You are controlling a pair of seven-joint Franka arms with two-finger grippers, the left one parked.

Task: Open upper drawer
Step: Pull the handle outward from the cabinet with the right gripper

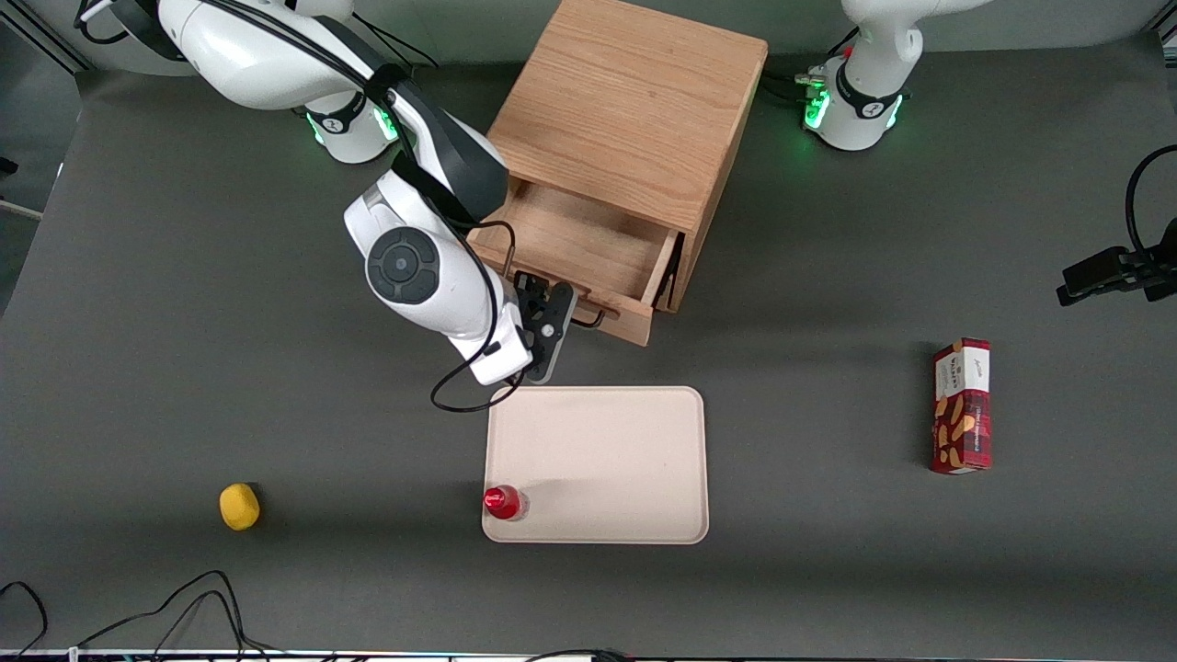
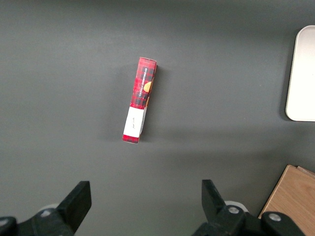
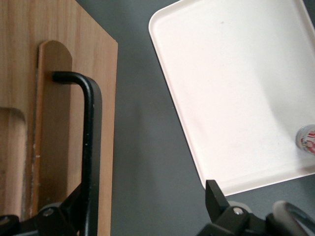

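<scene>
The upper drawer [image 1: 588,241] of the light oak cabinet [image 1: 634,101] stands pulled out, and its bare wooden inside shows. Its thin black wire handle [image 1: 591,319] runs across its front and also shows in the right wrist view [image 3: 88,142]. My right gripper [image 1: 550,322] is in front of the drawer at the handle's end toward the working arm. It is open [image 3: 142,206]: one finger [image 3: 61,214] sits against the handle bar by the drawer front, the other finger [image 3: 215,195] is well apart over the table. The lower drawer is hidden.
A beige tray [image 1: 607,441] lies nearer the front camera than the drawer, with a red-capped bottle [image 1: 503,502] on its corner. A yellow lemon [image 1: 239,507] lies toward the working arm's end. A red cookie box [image 1: 962,405] lies toward the parked arm's end.
</scene>
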